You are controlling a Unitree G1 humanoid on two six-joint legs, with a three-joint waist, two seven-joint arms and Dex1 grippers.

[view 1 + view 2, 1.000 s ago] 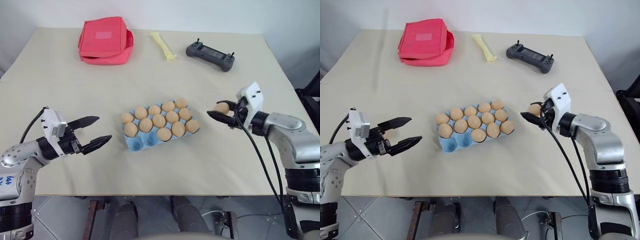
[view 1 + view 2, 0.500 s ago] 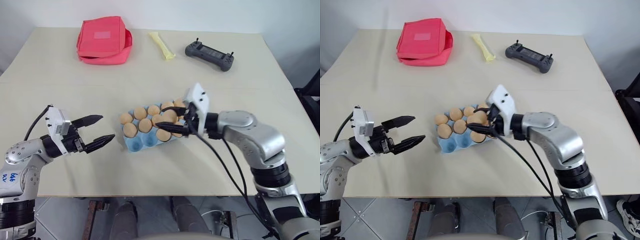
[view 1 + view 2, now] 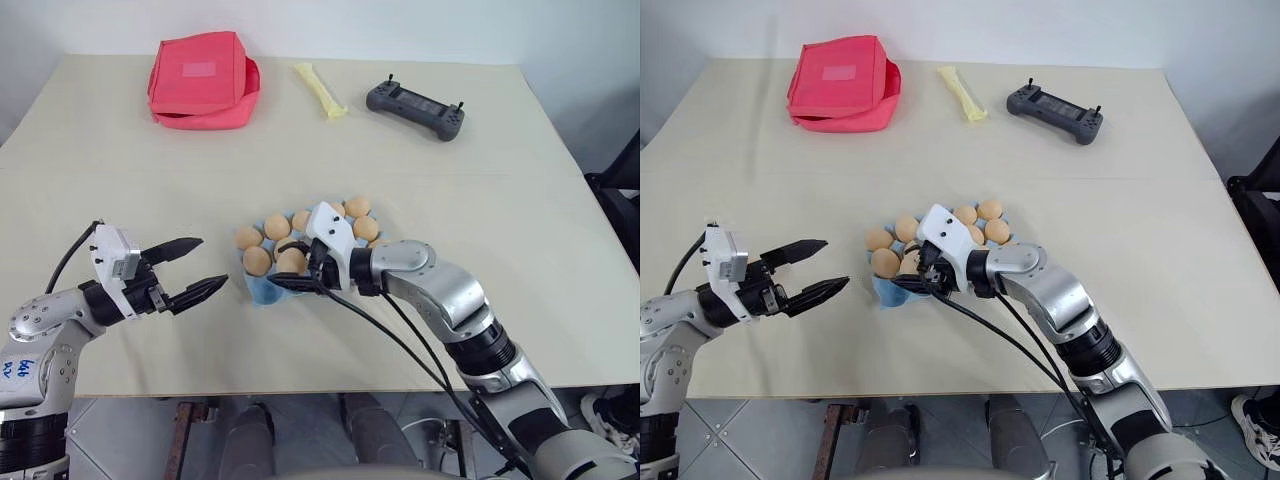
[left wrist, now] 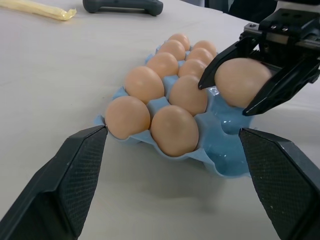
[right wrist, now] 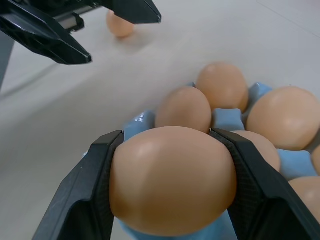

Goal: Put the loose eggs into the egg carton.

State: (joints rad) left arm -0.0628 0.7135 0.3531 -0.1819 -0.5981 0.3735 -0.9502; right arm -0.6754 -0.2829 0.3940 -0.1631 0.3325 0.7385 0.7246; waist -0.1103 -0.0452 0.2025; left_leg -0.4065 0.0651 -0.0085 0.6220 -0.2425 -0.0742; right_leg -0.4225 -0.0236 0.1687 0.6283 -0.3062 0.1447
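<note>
The light blue egg carton (image 3: 262, 292) lies mid-table with several tan eggs (image 3: 352, 207) in its cups. My right gripper (image 3: 285, 265) reaches in from the right and is shut on one loose egg (image 5: 172, 180), which hangs just over the bare cups (image 4: 225, 160) at the carton's near left end. Both finger pads (image 5: 95, 185) press its sides. Left of the carton, my left gripper (image 3: 212, 262) is open and holds nothing, pointing at the carton. Another loose egg (image 5: 120, 24) lies on the table beyond the left gripper's fingers.
At the back of the table are a red fabric pouch (image 3: 203, 80), a pale yellow packet (image 3: 322, 90) and a dark handheld controller (image 3: 415, 108). The table's front edge runs close below both arms.
My right arm has swung left with the egg, from the table right of the carton to low over its near left cups. The left arm has stayed put.
</note>
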